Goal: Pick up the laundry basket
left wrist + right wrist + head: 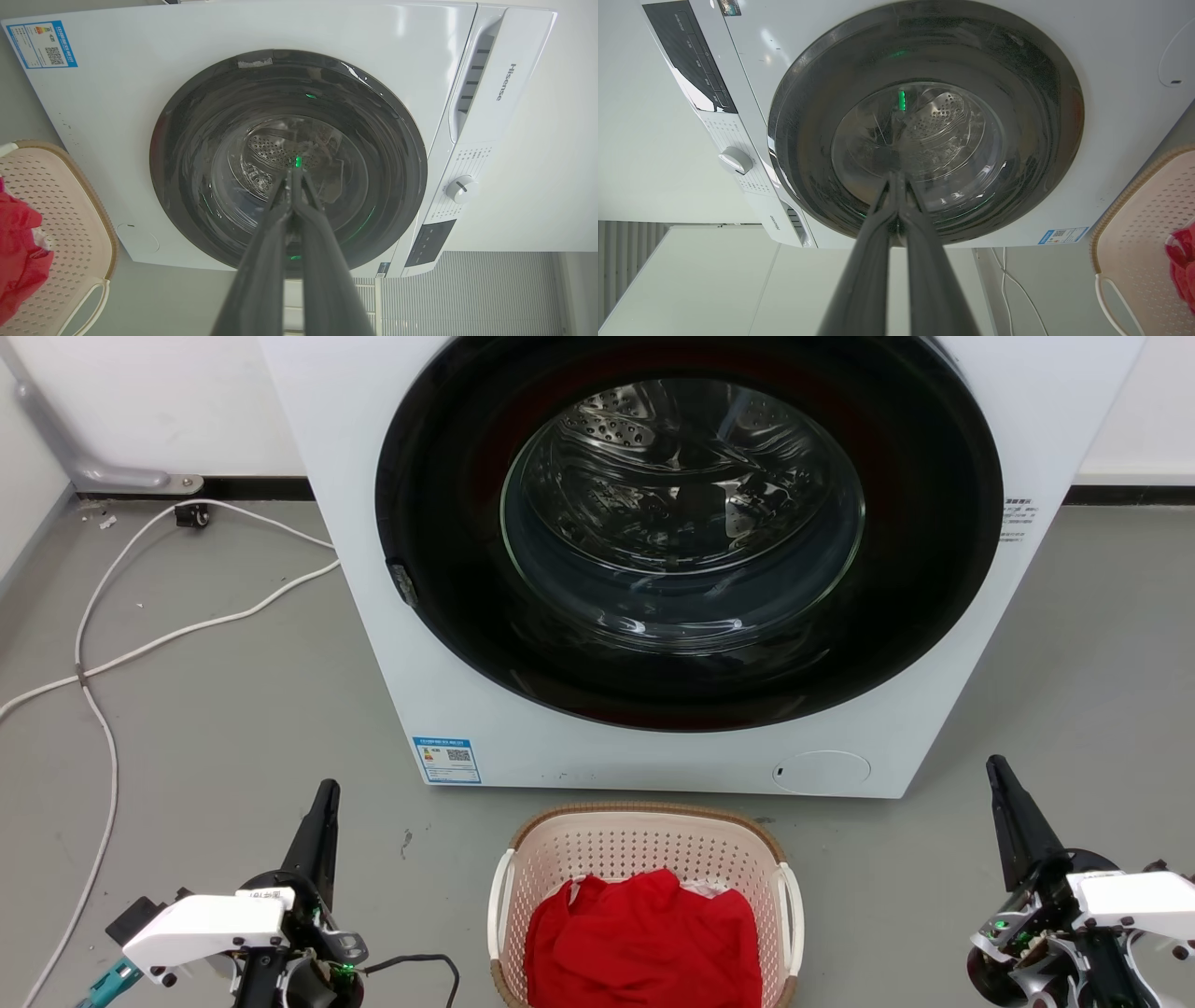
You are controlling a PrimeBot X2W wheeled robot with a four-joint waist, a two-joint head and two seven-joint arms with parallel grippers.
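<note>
While the pale pink-beige perforated plastic laundry basket [644,847] stands on the smooth grey floor [233,728], just in front of the boxy white washing machine [364,541], both hands hang well apart from it, one on each side. The basket is a rounded rectangle. Its walls are pierced with rows of small holes, its rim has a brown woven look, and a slim white loop handle [501,896] sits on each short side. A crumpled red cloth [644,943] lies inside it, soft and folded, with a bit of white fabric showing at its edge.

The left hand [327,798] points up the head view at the lower left. Its two long, dark, tapering fingers are pressed together and hold nothing. The right hand [997,775] at the lower right is likewise pressed together and empty. In each wrist view the matte fingers meet at their tips against the machine's front.

The machine's round door [686,523] has a wide glossy black ring around bulging clear glass, with the perforated steel drum shining behind it. A blue label [446,760] is stuck near its lower corner. A thin white cable [140,644] snakes over the floor to the left.
</note>
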